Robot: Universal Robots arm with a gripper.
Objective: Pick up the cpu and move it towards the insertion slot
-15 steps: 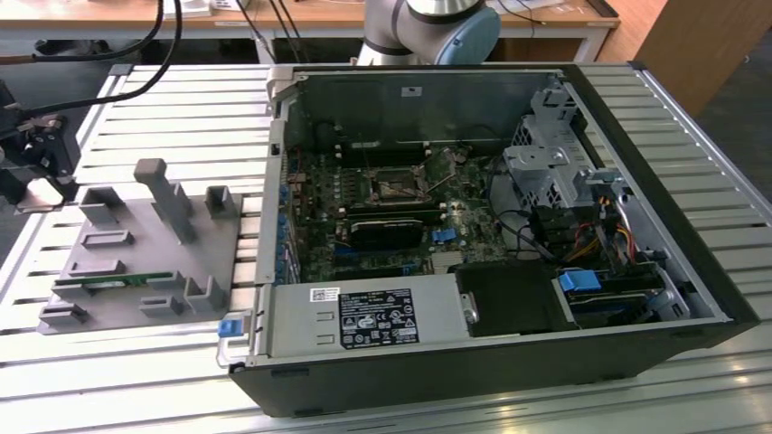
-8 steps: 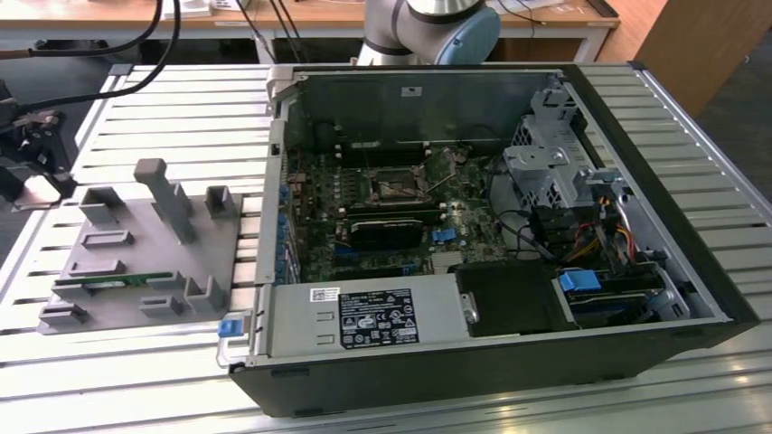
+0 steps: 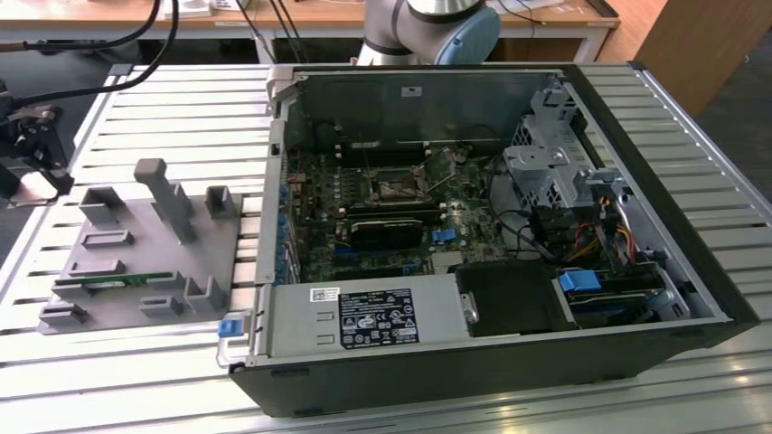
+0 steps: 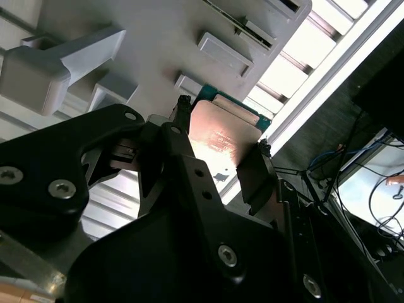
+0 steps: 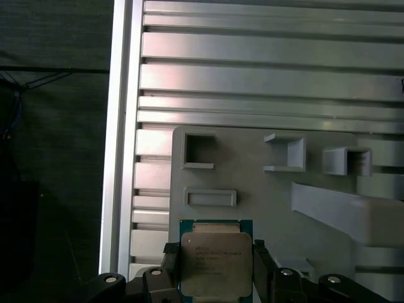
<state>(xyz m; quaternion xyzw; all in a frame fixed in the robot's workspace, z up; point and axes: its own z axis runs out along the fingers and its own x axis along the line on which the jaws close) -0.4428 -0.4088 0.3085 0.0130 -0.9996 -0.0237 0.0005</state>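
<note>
One cpu (image 5: pixel 216 265) | gripper (image 5: pixel 216 255) clamping opposite edges | over corner of grey tray (image 5: pixel 265 202)

Open computer case (image 3: pixel 399 108) (insertion slot (image 3: pixel 396 186) inside)

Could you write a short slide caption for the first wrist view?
Gripper holding the cpu by two opposite edges, over the grey tray on the slatted table.

open air over slatted table (image 3: pixel 157 99) and grey tray (image 3: pixel 143 258). tray's tall post (image 3: pixel 164 194) and blocks (image 3: pixel 217 201) stick up near gripper (image 5: pixel 215 255) clamping cpu (image 5: pixel 214 271). case side wall (image 3: pixel 275 154) stands between tray and insertion slot (image 3: pixel 396 187); case top open, drive cage (image 3: pixel 543 172) crowds beyond.
</note>
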